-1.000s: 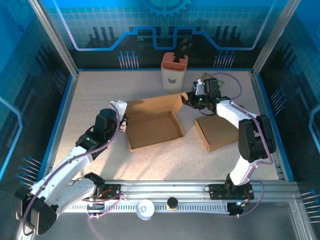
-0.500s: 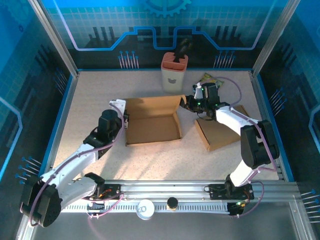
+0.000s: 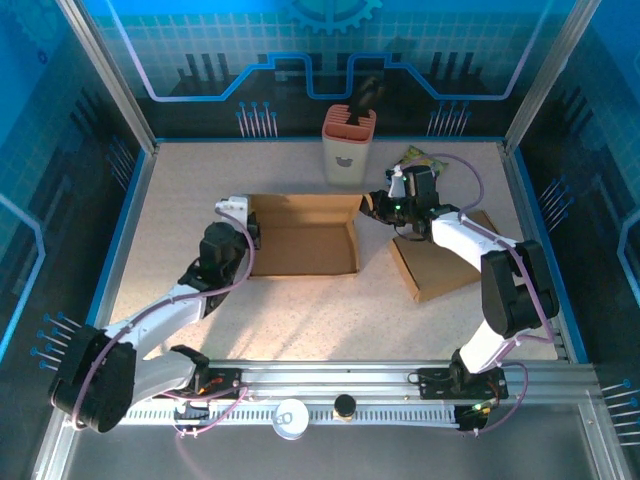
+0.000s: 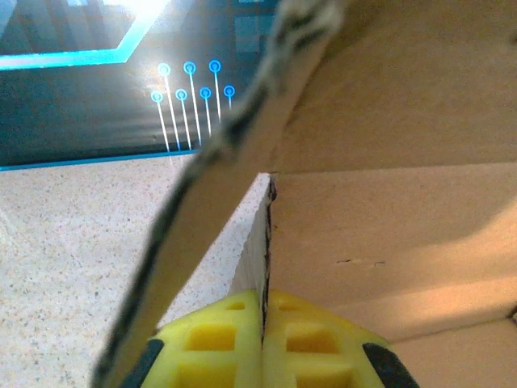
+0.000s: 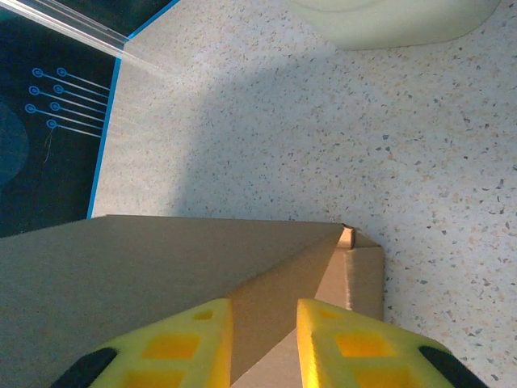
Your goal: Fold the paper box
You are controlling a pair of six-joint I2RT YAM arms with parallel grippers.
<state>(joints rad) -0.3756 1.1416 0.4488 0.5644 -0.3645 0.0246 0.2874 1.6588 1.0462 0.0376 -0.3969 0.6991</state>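
Roughly midway, by the look of it. Have the paper box (image 3: 305,240) at the centre of the top view, opened into a shallow tray with side walls partly raised. Pinching its left wall with the left gripper (image 3: 249,232), yellow pads (image 4: 212,343) shut almost flat on the thin card. Clamping the upper-right corner flap with the right gripper (image 3: 373,206), closed down to the thickness of the folded card. Left to do, seemingly: standing the walls square, tucking corner flaps, locking the ends. Leaving 1 flat cardboard piece (image 3: 440,265) untouched right of centre.
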